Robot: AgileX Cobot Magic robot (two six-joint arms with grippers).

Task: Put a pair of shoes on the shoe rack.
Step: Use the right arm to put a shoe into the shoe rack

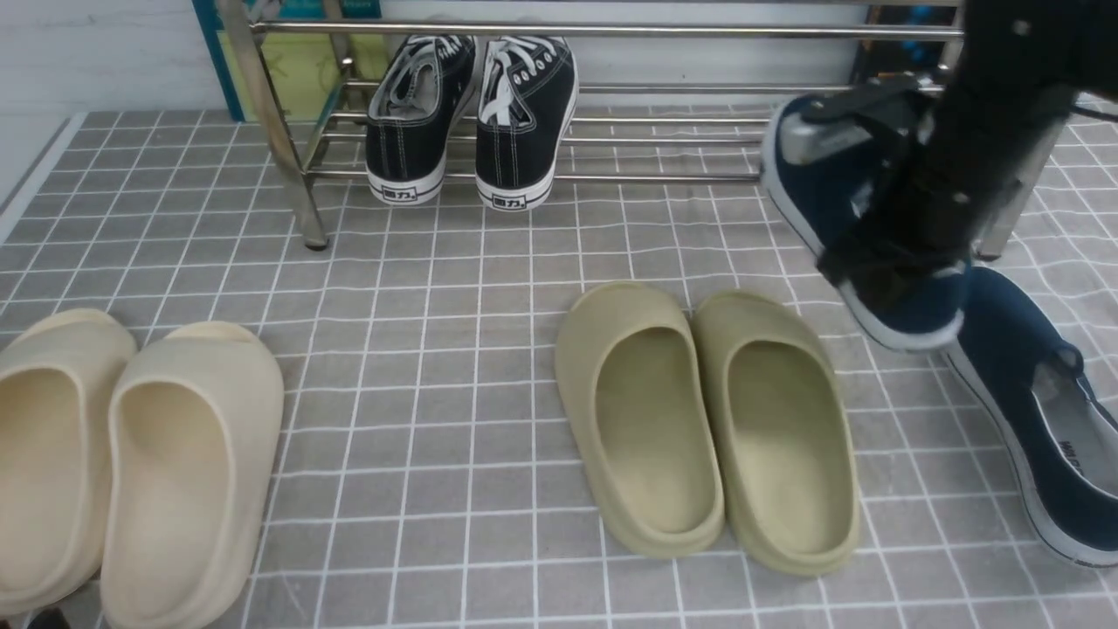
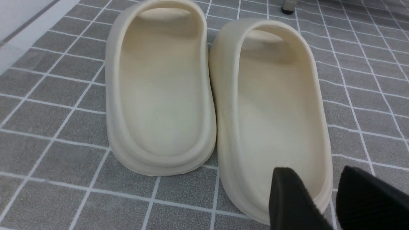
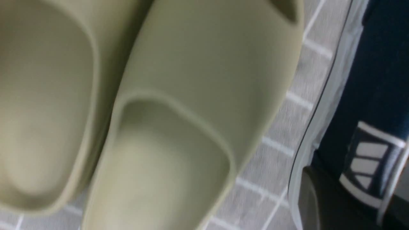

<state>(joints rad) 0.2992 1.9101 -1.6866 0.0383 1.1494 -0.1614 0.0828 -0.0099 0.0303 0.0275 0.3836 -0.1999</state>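
One navy-blue slip-on shoe (image 1: 817, 179) with a white sole hangs tilted in the air at the right, in front of the silver shoe rack (image 1: 611, 31). My right gripper (image 1: 878, 262) is shut on its heel end. The right wrist view shows this same shoe (image 3: 380, 80) close up, with a dark finger (image 3: 316, 201) pressed against its side. The other navy shoe (image 1: 1039, 402) lies on the floor at the far right. My left gripper (image 2: 314, 172) is open, its black fingers apart, and it hovers by the heel of a cream slide (image 2: 274, 105). It does not show in the front view.
Black lace-up sneakers (image 1: 472, 114) stand on the rack's left part. Olive slides (image 1: 707, 419) lie mid-floor, just below the lifted shoe. Cream slides (image 1: 131, 454) lie at the front left. The rack's left leg (image 1: 288, 166) comes down to the grey tiled mat.
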